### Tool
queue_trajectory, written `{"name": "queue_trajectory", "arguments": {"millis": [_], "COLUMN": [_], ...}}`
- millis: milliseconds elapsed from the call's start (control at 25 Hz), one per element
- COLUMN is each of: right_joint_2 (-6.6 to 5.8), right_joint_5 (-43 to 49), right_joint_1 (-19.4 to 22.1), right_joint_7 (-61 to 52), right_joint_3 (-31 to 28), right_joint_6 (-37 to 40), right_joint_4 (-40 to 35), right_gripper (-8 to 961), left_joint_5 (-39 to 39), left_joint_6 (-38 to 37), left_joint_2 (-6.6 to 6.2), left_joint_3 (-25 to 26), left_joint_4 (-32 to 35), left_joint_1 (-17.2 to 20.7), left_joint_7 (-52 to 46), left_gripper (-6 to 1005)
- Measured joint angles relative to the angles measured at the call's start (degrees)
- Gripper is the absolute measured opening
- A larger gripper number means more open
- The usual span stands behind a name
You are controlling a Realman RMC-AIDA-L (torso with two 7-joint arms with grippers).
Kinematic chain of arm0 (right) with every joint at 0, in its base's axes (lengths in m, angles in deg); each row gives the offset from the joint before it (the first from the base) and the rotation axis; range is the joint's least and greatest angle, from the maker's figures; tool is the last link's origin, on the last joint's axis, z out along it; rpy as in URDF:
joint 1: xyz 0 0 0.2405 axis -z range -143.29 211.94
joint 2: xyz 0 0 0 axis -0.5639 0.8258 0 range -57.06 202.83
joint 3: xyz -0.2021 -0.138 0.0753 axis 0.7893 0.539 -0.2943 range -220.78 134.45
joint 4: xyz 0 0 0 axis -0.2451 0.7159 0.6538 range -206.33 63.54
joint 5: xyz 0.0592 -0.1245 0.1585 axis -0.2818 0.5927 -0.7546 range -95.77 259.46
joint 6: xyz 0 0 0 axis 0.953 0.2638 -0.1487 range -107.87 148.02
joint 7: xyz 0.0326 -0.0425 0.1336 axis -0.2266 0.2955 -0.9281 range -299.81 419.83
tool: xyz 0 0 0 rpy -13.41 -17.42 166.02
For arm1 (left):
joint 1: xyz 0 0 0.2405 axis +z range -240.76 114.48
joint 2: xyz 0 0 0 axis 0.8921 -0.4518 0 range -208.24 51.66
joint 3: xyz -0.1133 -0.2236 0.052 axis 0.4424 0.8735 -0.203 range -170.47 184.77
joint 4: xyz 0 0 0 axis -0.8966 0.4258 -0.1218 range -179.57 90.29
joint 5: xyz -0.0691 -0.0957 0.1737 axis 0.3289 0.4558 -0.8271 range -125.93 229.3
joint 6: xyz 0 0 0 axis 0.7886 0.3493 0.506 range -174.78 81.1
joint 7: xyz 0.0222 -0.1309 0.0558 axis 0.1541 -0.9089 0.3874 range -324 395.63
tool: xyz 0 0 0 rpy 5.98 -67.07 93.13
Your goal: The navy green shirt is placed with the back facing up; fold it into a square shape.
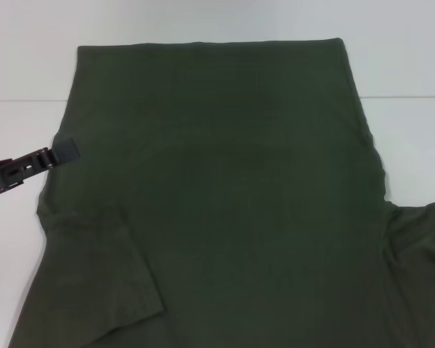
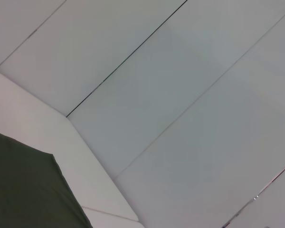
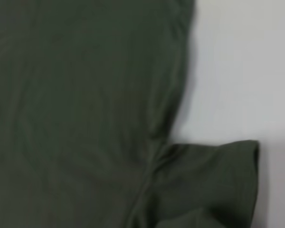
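- Nearest the head camera: navy green shirt (image 1: 225,210), plain side up, spread flat across white table (image 1: 406,65); hem at the far end.
- Left-side sleeve (image 1: 105,275) folded inward onto the body; right-side sleeve (image 3: 213,185) spread out on the table.
- Left gripper (image 1: 61,154) at the shirt's left edge; whether clenched or released, cannot tell.
- Right gripper out of sight.

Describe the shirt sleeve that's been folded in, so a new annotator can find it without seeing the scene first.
A white table is almost covered by the navy green shirt, hem at the far edge. On the robot's left, nearer than the left gripper at that edge, the left sleeve lies folded onto the body. The right sleeve instead spreads outward onto the table.
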Motion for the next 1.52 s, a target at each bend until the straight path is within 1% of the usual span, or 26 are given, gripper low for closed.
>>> {"name": "queue_trajectory", "arguments": {"millis": [160,320,480,560,600,680,800,960,1080,1280,1440,1520], "right_joint_2": [-0.06,0.04,0.67,1.19,1.19,1.66,2.19,2.84,3.30,4.11,4.12,3.98], "right_joint_5": [-1.1,-2.0,-4.0,-4.9,-4.9,-5.0,-5.0,-4.8,-4.9,-6.2,-7.7,-7.7], "right_joint_1": [-0.1,-1.3,-3.7,-6.0,-6.0,-7.9,-10.1,-12.2,-13.2,-13.8,-14.0,-14.1], "right_joint_7": [0.8,0.8,0.2,0.1,0.1,0.0,0.0,-0.1,-0.1,-0.3,-1.0,-1.1], "right_joint_3": [-1.3,-1.4,-1.0,-0.5,-0.5,-0.4,0.0,2.5,3.3,3.0,3.6,3.8], "right_joint_6": [5.4,6.8,7.4,8.4,8.4,8.6,7.5,3.8,2.8,1.5,-1.9,-2.4], "right_joint_4": [-2.0,-1.9,-0.8,0.2,0.2,1.5,4.8,9.1,10.2,11.0,14.0,14.7], "right_gripper": [41,43,45,46,47,48,49,52,53,56,58,59], "left_joint_5": [0.0,0.0,0.0,0.0,0.0,0.0,0.0,-0.1,-0.1,-0.1,-0.1,0.0], "left_joint_6": [0.1,0.2,0.3,0.4,0.4,0.5,0.6,0.7,0.7,0.8,0.8,0.8], "left_joint_2": [-0.07,-0.08,-0.09,-0.09,-0.09,-0.09,-0.09,-0.09,-0.09,-0.09,0.04,0.09], "left_joint_3": [0.3,0.4,0.5,0.5,0.5,0.7,1.5,2.5,3.0,3.4,3.4,3.4], "left_joint_4": [0.0,0.0,0.0,0.0,0.0,0.0,-0.4,-0.7,-0.8,-0.8,-0.8,-0.8], "left_joint_1": [0.0,0.0,0.0,0.0,0.0,0.0,0.0,0.3,0.5,0.6,0.6,0.6], "left_joint_7": [0.0,0.0,0.0,0.0,0.0,0.0,0.1,0.4,0.5,0.5,0.5,0.5], "left_gripper": [736,736,736,735,735,735,735,735,735,734,731,730]}}
